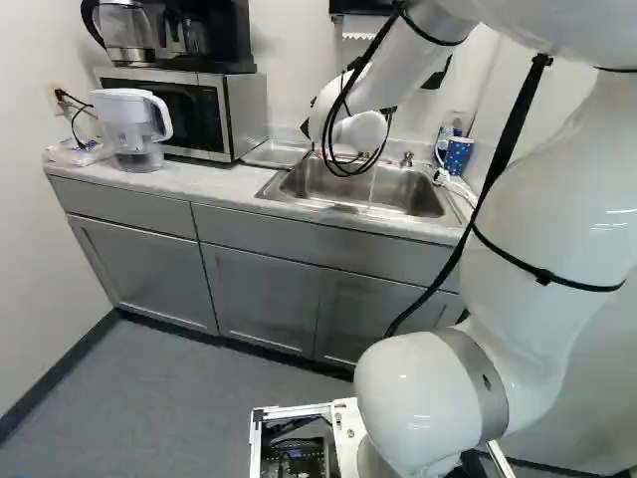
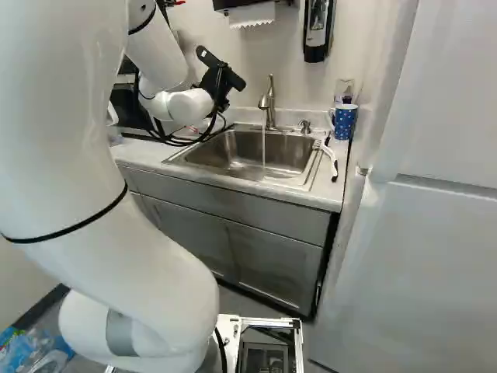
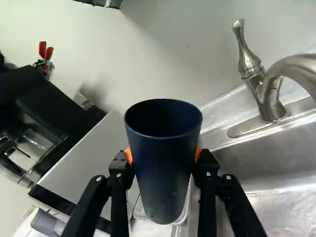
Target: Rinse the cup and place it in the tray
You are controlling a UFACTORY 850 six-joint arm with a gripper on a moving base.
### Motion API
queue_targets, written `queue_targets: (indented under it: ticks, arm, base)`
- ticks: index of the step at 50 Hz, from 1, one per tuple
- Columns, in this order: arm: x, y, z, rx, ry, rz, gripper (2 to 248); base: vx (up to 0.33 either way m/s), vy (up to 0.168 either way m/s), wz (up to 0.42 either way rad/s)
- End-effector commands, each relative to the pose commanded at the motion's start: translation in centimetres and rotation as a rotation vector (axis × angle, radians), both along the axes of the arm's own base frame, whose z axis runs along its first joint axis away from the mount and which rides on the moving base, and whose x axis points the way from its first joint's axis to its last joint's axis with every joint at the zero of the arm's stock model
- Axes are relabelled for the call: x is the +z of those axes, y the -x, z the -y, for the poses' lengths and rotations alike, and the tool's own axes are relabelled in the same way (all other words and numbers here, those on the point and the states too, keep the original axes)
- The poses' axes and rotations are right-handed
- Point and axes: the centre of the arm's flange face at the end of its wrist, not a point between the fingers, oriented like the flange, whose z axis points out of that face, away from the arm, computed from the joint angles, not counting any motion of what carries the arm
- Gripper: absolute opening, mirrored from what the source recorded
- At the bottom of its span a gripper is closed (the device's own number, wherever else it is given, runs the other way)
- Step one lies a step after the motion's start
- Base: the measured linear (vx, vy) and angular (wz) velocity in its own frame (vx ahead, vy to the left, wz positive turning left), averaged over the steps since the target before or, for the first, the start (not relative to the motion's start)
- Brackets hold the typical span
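Cup (image 3: pixel 163 182): dark blue, in the gripper, left of the tap (image 2: pixel 268 109), clear of the stream (image 2: pixel 263 155); mouth open to wrist cam, exact tilt can't tell.
Gripper (image 3: pixel 163 156): clamped on cup, one orange pad each side, approx. mid-height.
Water: running into the sink (image 2: pixel 287 145). Whether cup's been rinsed: can't tell; prob. the thing to settle 1st.
Tray (image 1: pixel 273 154): metal, left of sink, just right of microwave (image 1: pixel 231 115).
If unrinsed: go right, mouth under stream, wrist & fingers kept out of the flow. Let it part-fill, tip over sink, rpt once. Mind the spout; rim could knock it.
If rinsed: drain fully over sink, then left to tray. Come down slow & level, keep base off tray's edge, open only when it's seated, back off straight.
Grip: wet wall may slip, so hold firm, no sudden turns; smooth taper could slide too.
Clearance: microwave's close on the left, so keep elbow & cables off it.
Mug (image 2: pixel 344 123): white-dotted, far right corner; n/a, leave it.
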Motion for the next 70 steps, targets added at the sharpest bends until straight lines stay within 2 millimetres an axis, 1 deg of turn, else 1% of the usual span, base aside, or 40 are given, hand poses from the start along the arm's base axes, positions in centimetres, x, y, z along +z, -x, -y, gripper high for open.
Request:
queue_targets:
  ticks: [70]
  arm:
    - [0.0,0.0,0.0,0.044,0.732,0.056,126]
  base:
    - [0.0,0.0,0.0]
